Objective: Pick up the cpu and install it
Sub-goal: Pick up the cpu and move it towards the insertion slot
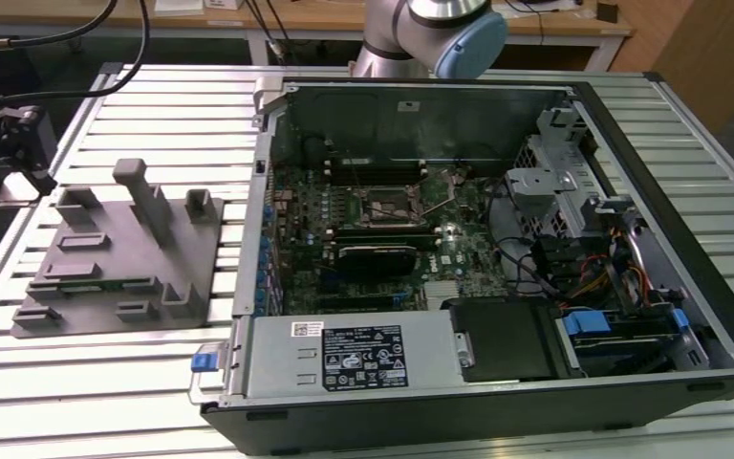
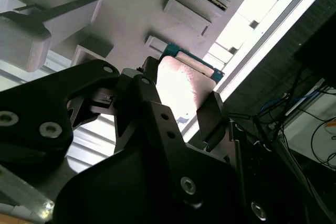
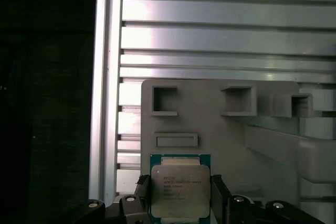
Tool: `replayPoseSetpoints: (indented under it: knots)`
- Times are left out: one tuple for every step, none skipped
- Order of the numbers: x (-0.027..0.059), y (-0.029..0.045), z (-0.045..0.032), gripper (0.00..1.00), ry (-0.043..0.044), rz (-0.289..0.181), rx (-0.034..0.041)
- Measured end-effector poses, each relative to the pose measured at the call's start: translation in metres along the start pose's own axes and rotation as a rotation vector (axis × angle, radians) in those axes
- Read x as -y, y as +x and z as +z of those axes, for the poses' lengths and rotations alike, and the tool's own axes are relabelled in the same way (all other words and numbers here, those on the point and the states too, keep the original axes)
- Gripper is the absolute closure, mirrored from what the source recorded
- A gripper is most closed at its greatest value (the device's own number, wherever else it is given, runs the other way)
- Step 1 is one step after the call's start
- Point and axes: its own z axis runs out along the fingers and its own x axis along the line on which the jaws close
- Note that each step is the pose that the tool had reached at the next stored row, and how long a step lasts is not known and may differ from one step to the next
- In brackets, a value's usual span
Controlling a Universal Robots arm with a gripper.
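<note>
The cpu (image 3: 180, 187), a silvery square chip with a green rim, sits between the two dark fingers of my gripper (image 3: 180, 195). The jaws press on its two opposite sides, shut on it. In the second wrist view the cpu (image 2: 181, 85) shines brightly between the fingers (image 2: 210, 114), held over the grey plastic tray (image 2: 131, 3). In the exterior view the black gripper assembly (image 1: 16, 143) hangs at the far left, beside the grey tray (image 1: 125, 258). The dark square socket (image 1: 386, 203) lies on the motherboard inside the open computer case (image 1: 469, 229), its thin lever raised.
The tray (image 3: 210, 129) has upright posts and small rectangular pockets. It rests on a slatted aluminium table (image 1: 150, 105), whose edge (image 3: 105, 77) lies close to the gripper. The case holds a power supply (image 1: 341, 359), drive cage and cables. The arm's base (image 1: 431, 38) stands behind the case.
</note>
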Motion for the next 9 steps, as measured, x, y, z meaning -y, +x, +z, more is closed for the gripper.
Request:
replayPoseSetpoints:
  knots:
    - [0.0000, 0.0000, -0.0004, 0.46, 0.0000, 0.000, 0.0000]
    - [-0.0001, 0.0000, -0.0008, 0.46, 0.0000, 0.000, -0.0001]
    - [-0.0001, 0.0000, -0.0012, 0.46, 0.0000, 0.000, 0.0000]
    - [-0.0002, 0.0000, -0.0015, 0.46, 0.0000, 0.000, 0.0001]
    - [-0.0002, 0.0000, -0.0018, 0.46, 0.0000, 0.000, 0.0001]
    - [-0.0003, 0.0000, -0.0022, 0.46, 0.0000, 0.000, -0.0001]
    - [-0.0004, 0.0000, -0.0025, 0.46, 0.0000, 0.000, 0.0001]
    - [-0.0003, 0.0000, -0.0027, 0.46, 0.0000, 0.000, 0.0001]
    - [-0.0004, 0.0000, -0.0029, 0.46, -0.0001, 0.000, 0.0001]
